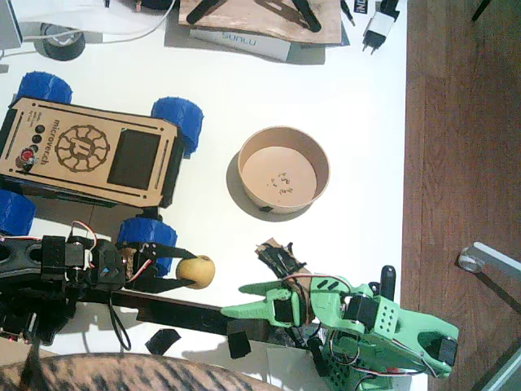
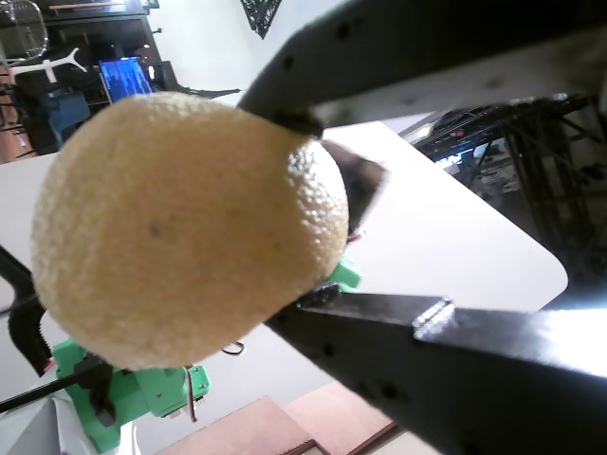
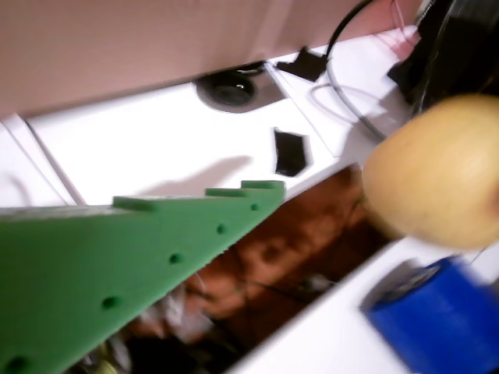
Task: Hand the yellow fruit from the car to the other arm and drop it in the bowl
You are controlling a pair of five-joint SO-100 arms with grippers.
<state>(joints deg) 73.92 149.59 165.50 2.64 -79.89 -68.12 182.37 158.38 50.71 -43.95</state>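
The yellow fruit (image 1: 196,271) hangs just off the front right wheel of the car (image 1: 89,151), with my black left gripper (image 1: 187,270) shut on it. In a wrist view the fruit (image 2: 180,227) fills the frame between the two black fingers (image 2: 427,360). The other arm, green, reaches in from the lower right. Its gripper (image 1: 238,299) stands open, just right of and below the fruit, not touching it. In another wrist view one green finger (image 3: 140,257) shows, with the fruit (image 3: 440,171) apart at the right. The tan bowl (image 1: 284,145) stands mid-table with only dark specks inside.
A blue car wheel (image 1: 146,238) sits close behind the left gripper. Small black pieces (image 1: 163,340) lie near the table's front edge. A tape roll (image 1: 63,41), a box (image 1: 244,39) and a white plug (image 1: 378,28) line the back. The table's edge (image 1: 404,204) meets the wooden floor.
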